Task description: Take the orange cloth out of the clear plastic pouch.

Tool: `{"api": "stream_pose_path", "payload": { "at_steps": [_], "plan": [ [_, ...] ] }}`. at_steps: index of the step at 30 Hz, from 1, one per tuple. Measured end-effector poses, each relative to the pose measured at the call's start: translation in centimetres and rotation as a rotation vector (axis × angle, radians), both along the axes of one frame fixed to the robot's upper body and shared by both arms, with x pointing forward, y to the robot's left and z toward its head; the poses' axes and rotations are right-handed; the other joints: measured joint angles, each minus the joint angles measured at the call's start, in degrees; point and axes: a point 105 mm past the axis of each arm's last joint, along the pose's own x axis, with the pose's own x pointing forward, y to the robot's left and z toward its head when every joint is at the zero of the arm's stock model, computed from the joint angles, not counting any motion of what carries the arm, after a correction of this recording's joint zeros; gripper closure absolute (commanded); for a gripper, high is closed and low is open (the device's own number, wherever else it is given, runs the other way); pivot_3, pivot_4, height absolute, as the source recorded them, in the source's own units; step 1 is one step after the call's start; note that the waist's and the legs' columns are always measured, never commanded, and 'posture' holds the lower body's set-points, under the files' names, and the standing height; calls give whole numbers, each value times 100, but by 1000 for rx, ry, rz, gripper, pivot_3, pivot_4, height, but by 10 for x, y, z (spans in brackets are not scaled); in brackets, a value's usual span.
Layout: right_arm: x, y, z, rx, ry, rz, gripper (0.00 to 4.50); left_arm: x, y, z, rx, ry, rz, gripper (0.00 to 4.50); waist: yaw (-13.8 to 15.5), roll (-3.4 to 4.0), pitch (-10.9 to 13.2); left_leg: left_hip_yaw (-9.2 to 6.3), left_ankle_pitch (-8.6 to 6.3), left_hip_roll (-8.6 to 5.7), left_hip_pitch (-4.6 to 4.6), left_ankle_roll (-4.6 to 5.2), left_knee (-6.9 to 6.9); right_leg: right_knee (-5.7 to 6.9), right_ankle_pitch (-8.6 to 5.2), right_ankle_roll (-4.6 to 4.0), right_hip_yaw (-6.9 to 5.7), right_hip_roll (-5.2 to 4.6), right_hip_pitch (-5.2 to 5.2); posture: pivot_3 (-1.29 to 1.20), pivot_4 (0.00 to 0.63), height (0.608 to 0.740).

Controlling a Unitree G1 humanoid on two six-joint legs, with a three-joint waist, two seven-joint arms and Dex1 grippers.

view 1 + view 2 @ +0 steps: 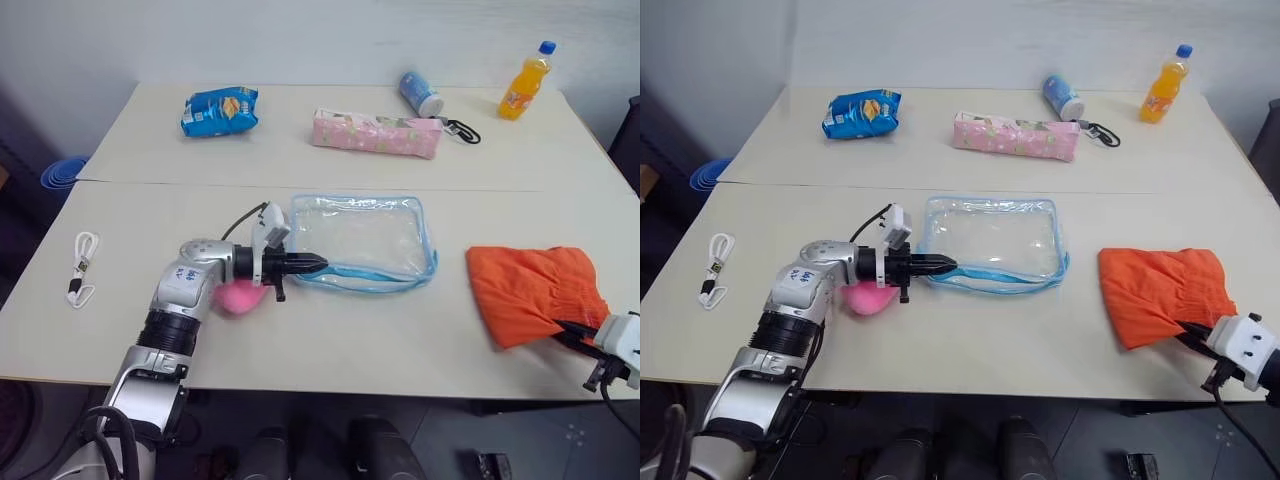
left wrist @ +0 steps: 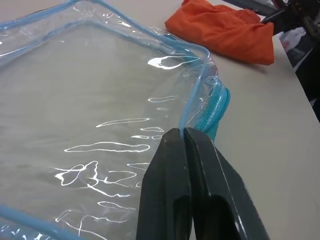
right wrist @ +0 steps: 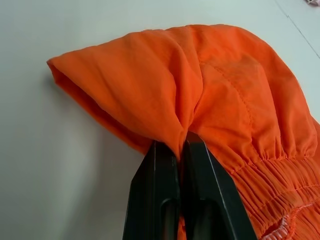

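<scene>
The clear plastic pouch (image 1: 368,240) with light blue trim lies flat and empty at the table's middle. My left gripper (image 1: 316,264) is shut on its near left edge; the left wrist view shows the blue trim (image 2: 192,102) pinched between the black fingers (image 2: 172,175). The orange cloth (image 1: 535,290) lies outside the pouch on the table to the right, spread in a rumpled heap with its gathered elastic edge (image 3: 280,175) showing. My right gripper (image 3: 181,142) is shut on a fold of the cloth at its near right corner, close to the table's front edge.
A pink plush toy (image 1: 238,296) lies under my left forearm. At the back are a blue snack bag (image 1: 220,110), a pink pencil case (image 1: 376,132), a lying can (image 1: 420,93) and an orange drink bottle (image 1: 526,82). A white cord (image 1: 82,267) lies far left.
</scene>
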Motion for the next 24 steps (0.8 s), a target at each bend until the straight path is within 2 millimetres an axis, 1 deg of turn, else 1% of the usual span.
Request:
{"api": "stream_pose_path", "payload": {
  "at_steps": [1,3,4,6,7,9,10,12,13,14,15,16,18,19,21,22,24],
  "plan": [
    [-2,1,-1,26,26,-9,4248,-3,2,-1,12,-3,-10,3840,1,0,0,0,0,0,0,0,0,0,0,0,0,0,0,0,150,740],
    [-5,2,-2,75,59,-27,3737,-8,8,-5,32,-3,-20,3212,4,0,0,0,0,0,-1,1,0,-2,0,0,1,-2,1,0,150,740],
    [-5,5,3,98,51,-27,3337,-12,16,-7,55,-16,-31,2845,-6,0,0,0,0,0,-1,0,0,-3,0,0,2,-1,0,0,150,740],
    [-6,5,12,127,34,-34,2797,-17,24,-6,65,-23,-47,2352,7,1,-1,-1,0,0,-1,0,0,-2,0,0,1,-2,-1,0,150,740],
    [-9,8,21,152,19,-27,2480,-22,33,-3,47,-29,-62,2044,3,3,-1,-5,0,1,-1,0,-4,-1,0,0,-1,-1,-1,0,150,740],
    [-24,10,32,185,29,-12,1766,-30,53,4,27,-63,-71,1438,16,3,-1,-22,-1,4,-6,-2,-6,-6,-1,-1,-14,-1,0,0,150,740],
    [-35,13,35,197,62,2,1453,-34,67,5,34,-81,-66,1423,18,4,-1,-25,-1,4,-6,-2,-18,-13,-1,-3,-16,-1,1,0,150,740],
    [-56,19,40,230,134,15,781,-46,100,3,92,-95,-40,1423,18,4,-2,-30,-4,4,-4,-1,-25,-26,-2,-4,-19,-4,7,0,150,740],
    [-64,24,44,250,155,25,378,-53,112,-2,123,-90,-37,1423,18,5,-2,-30,-7,3,0,5,-27,-33,-2,-4,-18,-9,16,0,150,740],
    [-69,29,44,266,182,33,137,-58,118,-5,140,-96,-36,1423,17,4,-2,-31,-23,2,7,35,-24,-40,-2,-4,-19,-13,29,0,150,740],
    [-72,39,49,283,187,62,40,-66,123,-11,166,-119,-35,1423,10,3,-3,-31,-31,2,10,48,-24,-49,-2,-4,-17,-21,37,0,150,740],
    [-77,49,51,294,195,96,40,-74,127,-18,183,-124,-34,1423,3,4,-3,-32,-33,2,18,50,-25,-53,-2,-4,-18,-22,48,0,150,740],
    [-83,69,47,310,221,160,40,-88,135,-27,188,-136,-20,1423,0,-2,-1,-34,-45,4,66,51,-51,-73,-6,-11,-21,-23,95,0,150,740],
    [-86,82,41,324,235,201,40,-95,140,-31,190,-142,-4,1423,-6,-16,-9,-33,-44,4,98,50,-95,-92,-9,-17,-20,-27,120,0,150,740],
    [-90,101,28,360,272,261,40,-101,146,-36,198,-165,32,1423,0,-12,-8,-33,-44,5,121,50,-106,-115,-22,-40,-26,-28,146,0,150,740],
    [-89,108,25,363,273,283,40,-101,147,-38,205,-188,46,1423,3,0,-8,-31,-44,5,121,51,-106,-121,-23,-43,-25,-30,149,0,150,740],
    [-81,117,20,367,222,307,40,-101,150,-41,221,-234,97,1423,3,1,-9,-32,-44,5,142,51,-111,-126,-23,-43,-27,-30,169,0,150,740]
  ]
}}
